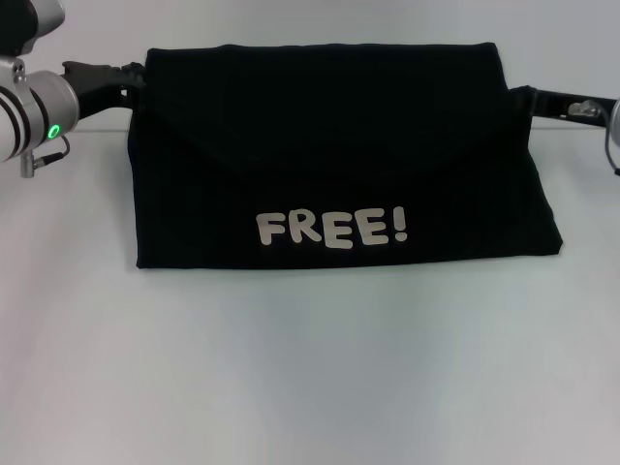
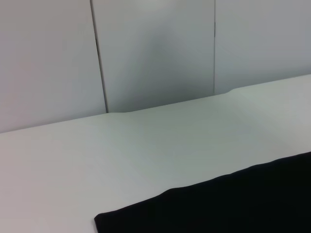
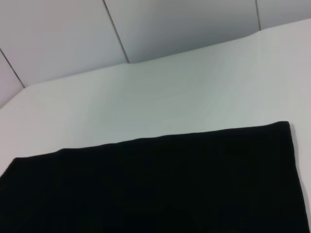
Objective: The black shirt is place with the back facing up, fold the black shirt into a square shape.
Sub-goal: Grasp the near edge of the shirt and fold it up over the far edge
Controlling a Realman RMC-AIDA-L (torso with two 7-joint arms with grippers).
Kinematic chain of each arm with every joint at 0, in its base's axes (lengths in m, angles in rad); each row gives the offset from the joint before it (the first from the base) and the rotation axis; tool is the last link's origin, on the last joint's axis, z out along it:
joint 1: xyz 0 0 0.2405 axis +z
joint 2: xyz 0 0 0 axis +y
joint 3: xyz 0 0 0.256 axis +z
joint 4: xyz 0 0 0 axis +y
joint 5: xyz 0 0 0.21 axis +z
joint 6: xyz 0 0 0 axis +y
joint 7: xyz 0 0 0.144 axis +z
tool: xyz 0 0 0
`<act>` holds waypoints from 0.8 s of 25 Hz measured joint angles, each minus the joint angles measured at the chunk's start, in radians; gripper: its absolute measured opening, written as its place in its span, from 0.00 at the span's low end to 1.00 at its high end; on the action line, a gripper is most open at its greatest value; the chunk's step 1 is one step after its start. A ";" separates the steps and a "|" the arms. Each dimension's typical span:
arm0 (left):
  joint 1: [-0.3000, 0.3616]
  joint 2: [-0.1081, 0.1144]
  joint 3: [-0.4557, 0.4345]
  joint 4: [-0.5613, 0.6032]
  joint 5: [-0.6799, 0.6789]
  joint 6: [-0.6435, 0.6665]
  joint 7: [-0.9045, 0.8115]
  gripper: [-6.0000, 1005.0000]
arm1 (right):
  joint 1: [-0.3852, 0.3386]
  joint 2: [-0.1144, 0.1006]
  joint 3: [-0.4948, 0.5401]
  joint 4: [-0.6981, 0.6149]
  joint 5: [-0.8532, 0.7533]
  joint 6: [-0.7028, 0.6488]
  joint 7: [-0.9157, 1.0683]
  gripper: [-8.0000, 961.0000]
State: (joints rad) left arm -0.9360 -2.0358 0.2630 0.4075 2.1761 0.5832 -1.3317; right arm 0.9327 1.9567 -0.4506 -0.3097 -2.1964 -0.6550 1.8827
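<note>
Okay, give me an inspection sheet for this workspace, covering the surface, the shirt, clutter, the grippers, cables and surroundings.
Surface: white table, smooth, no marks seen.
Job's things: black shirt lies folded into a wide band, upper layer turned down over the lower; pale "FREE!" lettering faces up near the front edge. It is wider than deep, not yet square.
Clutter: nothing seen.
Grippers: left gripper at the shirt's far left corner, right gripper at its far right edge; the fingertips are hidden against the cloth.
Cables: a short thin lead under the left wrist; another thin one at the right wrist.
Surroundings: plain pale wall panels behind the table.
</note>
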 joint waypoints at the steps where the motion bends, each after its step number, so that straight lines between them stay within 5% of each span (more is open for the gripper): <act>1: 0.000 0.000 0.000 -0.005 -0.009 -0.007 0.012 0.06 | 0.000 0.006 0.000 0.001 0.000 0.009 -0.004 0.05; 10: -0.002 -0.013 0.001 -0.023 -0.024 -0.030 0.086 0.07 | -0.002 0.037 0.000 0.003 0.000 0.052 -0.006 0.09; 17: -0.003 -0.020 0.004 -0.024 -0.024 -0.061 0.114 0.21 | -0.017 0.056 0.006 -0.017 0.000 0.059 -0.006 0.12; 20: -0.003 -0.021 0.016 -0.021 -0.025 -0.087 0.115 0.27 | -0.028 0.063 0.008 -0.036 0.007 0.070 -0.007 0.37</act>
State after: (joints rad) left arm -0.9388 -2.0567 0.2792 0.3869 2.1513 0.4963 -1.2172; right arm 0.9050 2.0201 -0.4431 -0.3461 -2.1896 -0.5847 1.8755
